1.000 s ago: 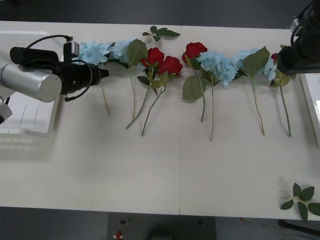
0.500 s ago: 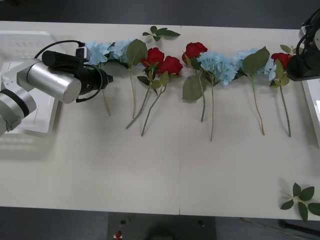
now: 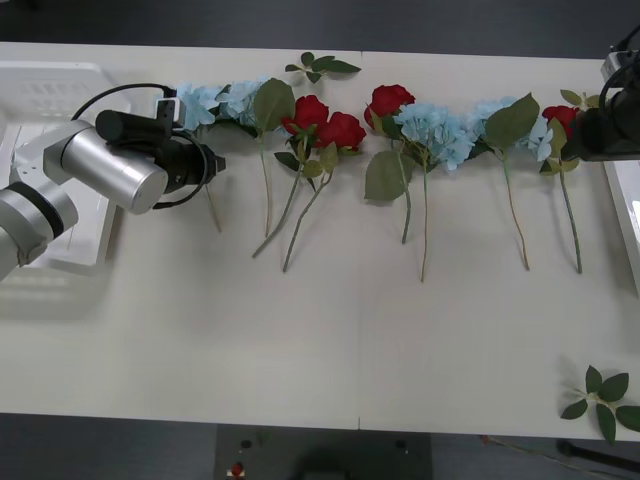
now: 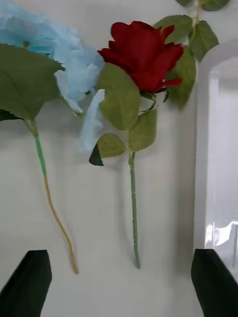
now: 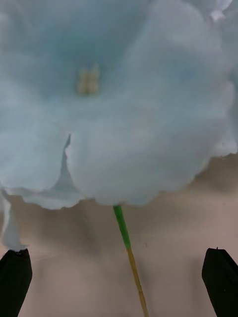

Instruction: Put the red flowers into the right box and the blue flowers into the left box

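Leaves come first: a loose sprig of dark green fabric leaves (image 3: pixel 603 399) lies at the near right corner of the pale cream table (image 3: pixel 300 350), well apart from everything else. Farther in, thin green stems fan toward the near edge from a row of blooms that runs across the far half of the table.

At the left end of that row the left gripper (image 3: pixel 208 163), black at the end of a silver cylindrical arm, hangs over the stem of the leftmost of the pale sky-blue fluffy artificial flowers (image 3: pixel 195 103). In the left wrist view its black fingertips (image 5: pixel 15 282) sit at both lower corners, spread wide, with the big blue cluster (image 5: pixel 114 99) close ahead and its green stem between them; nothing is gripped. Just behind that arm lies the shallow white translucent plastic tray (image 3: pixel 50 90), the left box.

Along the row, more blue clusters alternate with artificial red roses (image 3: pixel 325 122): two touching near the middle, one (image 3: pixel 388 99) just right of them, and one (image 3: pixel 563 115) at the far right end.

The right gripper (image 3: pixel 600 135) is beside that last rose. In the right wrist view its black fingertips (image 4: pixel 29 282) stand apart at the corners, released, the rose (image 4: pixel 141 52) and its stem ahead between them, a blue cluster (image 4: pixel 64 54) touching the rose's leaves. Just beside the rose runs the white rim of the right box (image 4: pixel 203 148), seen also at the table's right edge (image 3: pixel 625 220).

Another small green leaf sprig (image 3: pixel 320 66) lies at the far edge.
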`<action>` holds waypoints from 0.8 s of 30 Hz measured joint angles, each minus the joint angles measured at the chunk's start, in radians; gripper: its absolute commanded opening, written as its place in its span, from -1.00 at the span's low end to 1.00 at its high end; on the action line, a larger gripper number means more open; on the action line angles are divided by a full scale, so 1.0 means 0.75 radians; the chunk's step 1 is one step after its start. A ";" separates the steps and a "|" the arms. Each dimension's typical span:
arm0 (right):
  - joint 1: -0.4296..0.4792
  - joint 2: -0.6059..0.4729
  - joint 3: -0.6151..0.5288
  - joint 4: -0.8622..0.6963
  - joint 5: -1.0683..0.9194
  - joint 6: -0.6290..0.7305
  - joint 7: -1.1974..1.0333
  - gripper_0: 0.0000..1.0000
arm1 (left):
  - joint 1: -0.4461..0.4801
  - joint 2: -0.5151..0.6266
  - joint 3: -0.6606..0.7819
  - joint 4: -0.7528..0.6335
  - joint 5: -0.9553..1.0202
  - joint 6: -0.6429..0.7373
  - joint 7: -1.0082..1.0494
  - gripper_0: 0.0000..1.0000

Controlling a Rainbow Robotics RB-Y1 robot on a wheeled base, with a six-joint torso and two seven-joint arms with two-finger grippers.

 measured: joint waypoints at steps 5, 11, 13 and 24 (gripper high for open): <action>0.067 -0.017 -0.006 0.096 -0.005 -0.119 0.000 1.00 | 0.000 -0.042 -0.004 0.045 -0.064 0.000 0.018 1.00; 0.184 0.003 -0.090 0.158 -0.007 -0.193 0.001 1.00 | -0.016 -0.098 -0.004 0.108 -0.123 -0.011 0.037 1.00; 0.211 0.032 -0.117 0.169 0.053 -0.198 0.001 1.00 | -0.022 -0.104 -0.004 0.117 -0.135 -0.032 0.039 1.00; 0.224 0.199 -0.129 0.311 0.192 -0.309 0.002 1.00 | -0.024 -0.105 -0.004 0.118 -0.172 -0.036 0.065 -1.00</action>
